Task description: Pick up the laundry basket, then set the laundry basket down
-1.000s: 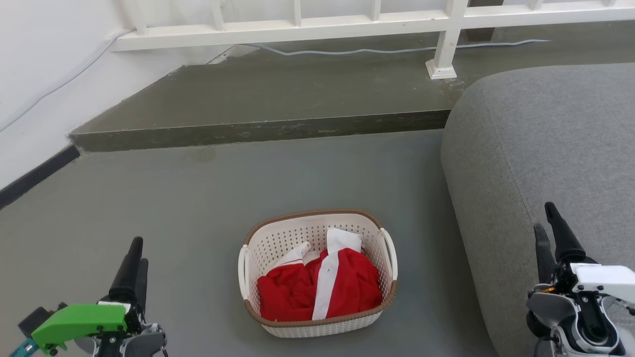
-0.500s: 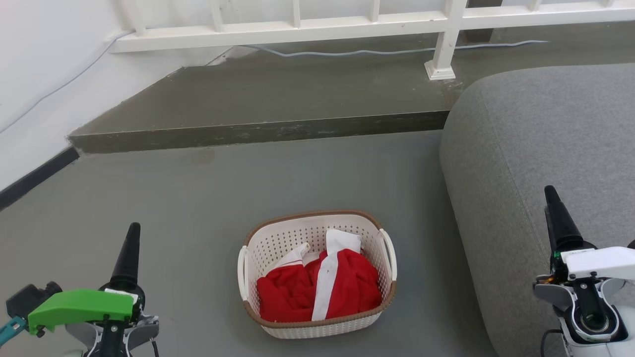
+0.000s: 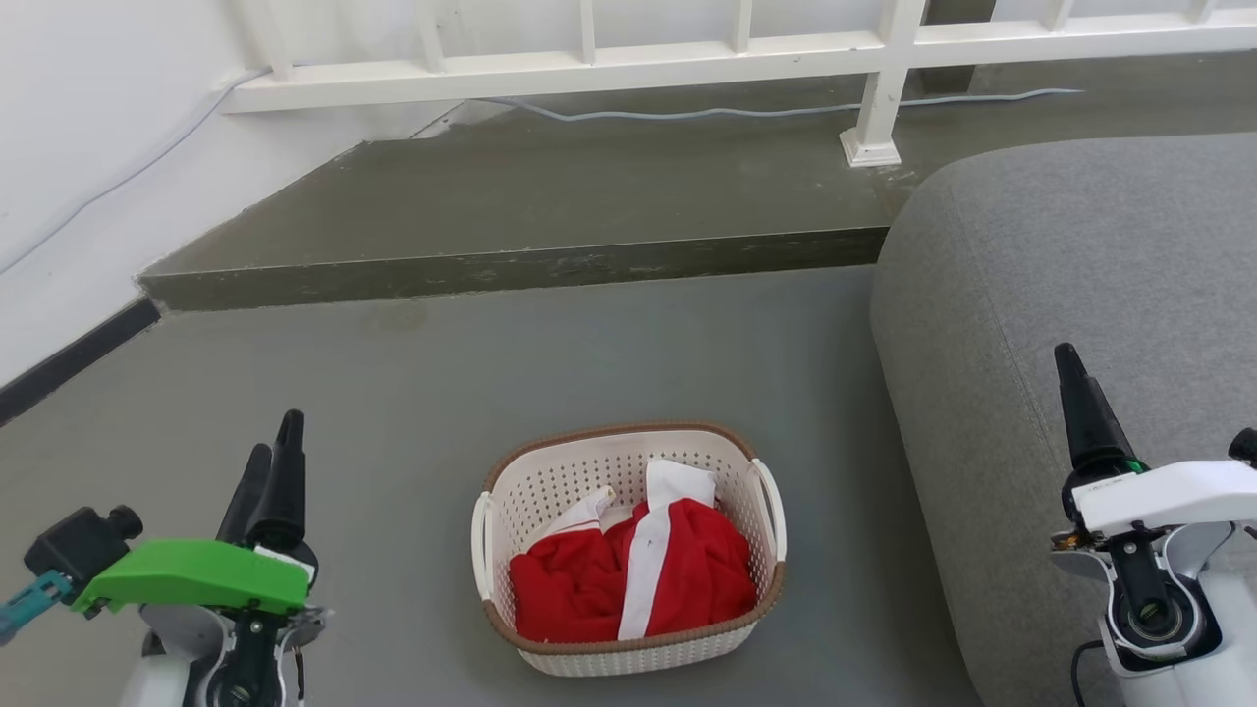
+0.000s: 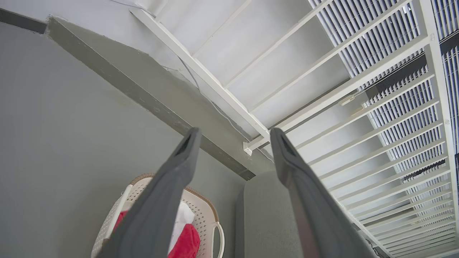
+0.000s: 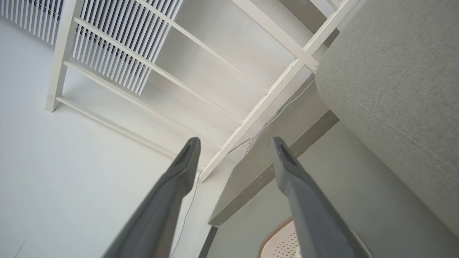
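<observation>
**Both grippers open and clear of the basket, with the reach for its handles not yet made**

The small cream-white perforated plastic laundry basket [image 3: 628, 656], rounded-rectangular with a brown woven-look rim, stood on the grey-green floor [image 3: 471, 383] between the two arms. It was near the rounded grey fabric sofa [image 3: 1061, 265] on the robot's right and well short of the dark raised step [image 3: 511, 267]. A crumpled red garment with a white stripe [image 3: 579, 584] lay inside it.

The left gripper [image 3: 276, 434] was well apart from the basket on its left. The left wrist view showed its two dark fingers spread, with nothing between them. The right gripper [image 3: 1065, 355] hung in front of the sofa, and the right wrist view showed its fingers likewise parted and empty. Neither gripper touched the basket.

The step in hand looked to be the approach for the pick-up. To do it well, each gripper would probably need to come inward and down to its own white loop handle, the left one [image 3: 479, 540] and the right one [image 3: 774, 509]. The fingers should stay parted until one sat on each side of the loop.

The right arm seemed to have less room, with the sofa close by that handle. Coming down from above looked safer there than sweeping in sideways.

Both grippers should close at matched height and rise together. The basket looked light, and an uneven pull would likely tip it and spill the garment
</observation>
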{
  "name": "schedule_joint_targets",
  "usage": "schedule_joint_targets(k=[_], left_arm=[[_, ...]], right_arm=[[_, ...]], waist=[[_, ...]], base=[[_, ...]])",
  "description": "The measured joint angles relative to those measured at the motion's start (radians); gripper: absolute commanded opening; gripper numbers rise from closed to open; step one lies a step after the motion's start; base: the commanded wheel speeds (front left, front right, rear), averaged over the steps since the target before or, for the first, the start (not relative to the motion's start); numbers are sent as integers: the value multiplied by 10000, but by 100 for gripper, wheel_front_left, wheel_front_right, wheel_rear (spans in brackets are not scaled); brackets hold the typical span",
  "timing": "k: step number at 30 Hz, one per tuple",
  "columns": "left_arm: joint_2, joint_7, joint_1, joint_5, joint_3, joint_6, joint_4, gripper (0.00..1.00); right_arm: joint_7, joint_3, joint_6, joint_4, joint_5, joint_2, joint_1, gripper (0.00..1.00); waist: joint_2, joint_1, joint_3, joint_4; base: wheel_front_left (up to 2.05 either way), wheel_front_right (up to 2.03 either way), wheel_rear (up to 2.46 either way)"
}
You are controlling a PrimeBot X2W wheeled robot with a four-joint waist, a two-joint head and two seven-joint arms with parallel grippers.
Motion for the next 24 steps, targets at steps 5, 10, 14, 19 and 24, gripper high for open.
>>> schedule_joint_targets(k=[5,10,14,19,24], left_arm=[[71,-182,-13,894,-232,148,-23,100],[167,-336,-146,1778,-479,322,-52,100],[278,-497,-200,2500,-708,454,-71,100],[301,-648,-214,3409,-915,662,-98,100],[301,-821,-229,4151,-1089,769,-174,100]], right_arm=[[-148,247,-155,-52,-959,-146,-40,100],[-311,527,-309,-150,-1887,-247,-166,100],[-476,746,-334,-171,-2638,-318,-166,100],[-644,1001,-502,-244,-3501,-376,-170,100],[-815,1262,-591,-274,-4222,-384,-179,100]], waist=[[0,0,-6,19],[0,0,8,28],[0,0,29,28],[0,0,54,31],[0,0,64,30]], base=[[0,0,0],[0,0,0],[0,0,0],[0,0,0],[0,0,0]])
